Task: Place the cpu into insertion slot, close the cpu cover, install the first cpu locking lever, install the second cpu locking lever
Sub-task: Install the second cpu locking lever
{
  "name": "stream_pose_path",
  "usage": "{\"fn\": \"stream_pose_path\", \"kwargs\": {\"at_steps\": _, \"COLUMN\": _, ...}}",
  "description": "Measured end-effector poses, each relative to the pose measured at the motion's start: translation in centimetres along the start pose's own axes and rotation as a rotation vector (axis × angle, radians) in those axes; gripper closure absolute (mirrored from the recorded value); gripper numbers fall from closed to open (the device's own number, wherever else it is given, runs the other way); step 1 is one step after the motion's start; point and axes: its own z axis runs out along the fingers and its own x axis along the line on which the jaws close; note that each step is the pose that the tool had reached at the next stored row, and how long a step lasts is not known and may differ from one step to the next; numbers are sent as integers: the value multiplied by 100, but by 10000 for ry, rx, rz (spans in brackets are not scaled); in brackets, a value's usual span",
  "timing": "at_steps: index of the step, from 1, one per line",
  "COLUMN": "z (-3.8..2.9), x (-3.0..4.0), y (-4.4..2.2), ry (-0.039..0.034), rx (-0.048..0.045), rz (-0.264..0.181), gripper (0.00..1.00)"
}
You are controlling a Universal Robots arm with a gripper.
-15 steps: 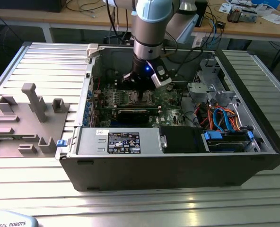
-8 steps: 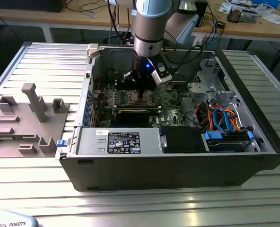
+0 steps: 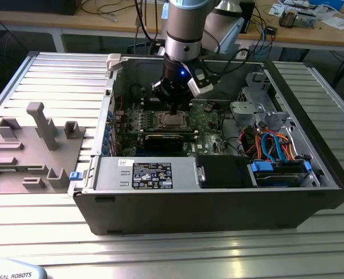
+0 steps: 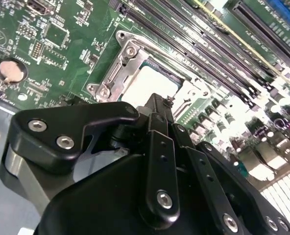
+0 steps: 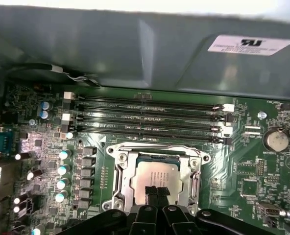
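The cpu (image 5: 155, 175) lies flat in the insertion slot (image 5: 157, 157) on the green motherboard (image 5: 243, 166), its dull silver top showing. The cpu cover (image 5: 119, 177), a silver frame, lies down around it. A thin wire lever (image 5: 155, 146) runs along the frame's edge beside the memory slots. My gripper (image 5: 157, 192) is shut, its black fingertips together on or just above the chip's top near one edge, with nothing between them. The second wrist view has the same cpu (image 4: 146, 84) and cover (image 4: 116, 68) just beyond my gripper (image 4: 167, 102). In the exterior view the gripper (image 3: 173, 108) hangs right over the socket.
Long black memory slots (image 5: 145, 113) lie close beside the socket. The open computer case (image 3: 218, 203) walls in the board, with a power supply (image 3: 149, 173) in front and a drive cage with cables (image 3: 273, 145) at the exterior view's right. A grey fixture (image 3: 35, 145) stands outside, left.
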Motion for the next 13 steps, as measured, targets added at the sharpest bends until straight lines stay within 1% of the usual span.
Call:
{"fn": "stream_pose_path", "kwargs": {"at_steps": 7, "z": -110, "x": 3, "y": 3, "ry": 0, "rx": 16, "rz": 1, "gripper": 89}}
{"fn": "stream_pose_path", "kwargs": {"at_steps": 8, "z": -118, "x": 3, "y": 3, "ry": 0, "rx": 17, "rz": 0, "gripper": 89}}
{"fn": "stream_pose_path", "kwargs": {"at_steps": 13, "z": -121, "x": 3, "y": 3, "ry": 0, "rx": 17, "rz": 0, "gripper": 89}}
